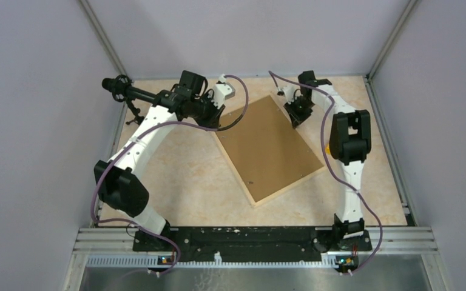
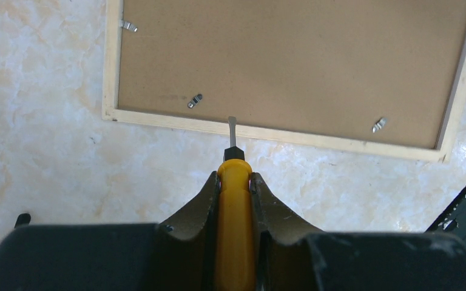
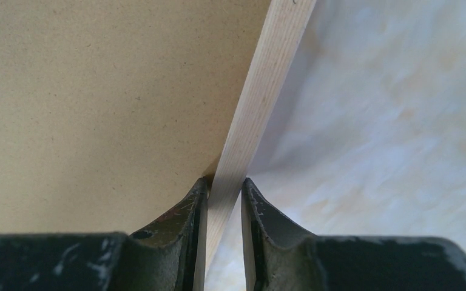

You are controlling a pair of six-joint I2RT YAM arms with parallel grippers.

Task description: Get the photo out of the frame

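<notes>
Frame (image 1: 270,148) sits face-down mid-picture in the top view, photo hidden under the backing (image 2: 291,54). My right gripper (image 3: 224,191) pinches its pale wood rail, left gripper (image 2: 235,180) clamps a yellow screwdriver (image 2: 235,212). Clip-prying stage, I reckon; next the blade needs sliding under that clip (image 2: 195,100) above-left of it.

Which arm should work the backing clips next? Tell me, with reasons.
Left, probably. The left gripper holds the yellow screwdriver, its blade pointing at the frame edge beside a metal clip. The right gripper is clamped on the frame's wooden rail, moving it.
</notes>
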